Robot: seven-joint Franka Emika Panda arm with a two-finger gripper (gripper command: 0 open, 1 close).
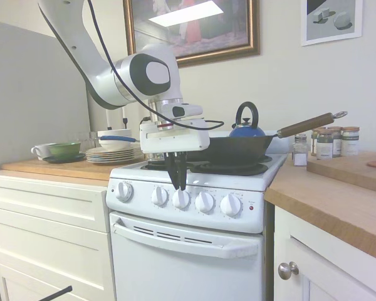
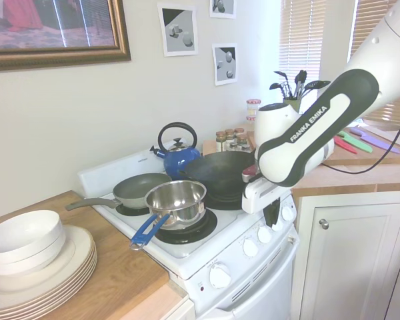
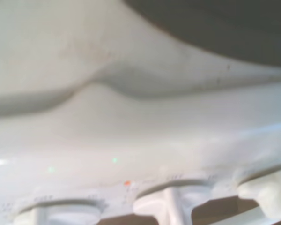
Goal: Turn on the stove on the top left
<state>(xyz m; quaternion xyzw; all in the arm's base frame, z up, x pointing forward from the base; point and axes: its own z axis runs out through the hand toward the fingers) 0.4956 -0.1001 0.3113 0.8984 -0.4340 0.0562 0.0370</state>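
Observation:
The white stove [image 1: 188,263] has five round knobs along its front panel and a small red light [image 1: 251,207] at the right end. My gripper [image 1: 178,186] points straight down at the panel's top edge. Its dark fingers are shut, and the tips sit just above the third knob [image 1: 181,199], holding nothing. In the second exterior view the gripper [image 2: 273,223] hangs over the stove's [image 2: 187,257] front edge. The wrist view shows the blurred panel with a knob [image 3: 171,206] close by.
A black wok [image 1: 238,149] with a wooden handle and a blue kettle [image 1: 247,128] sit on the right burners. On the left burners are a steel saucepan [image 2: 177,200] and a frying pan [image 2: 140,189]. Stacked plates [image 1: 109,153] stand on the left counter, spice jars [image 1: 331,142] on the right.

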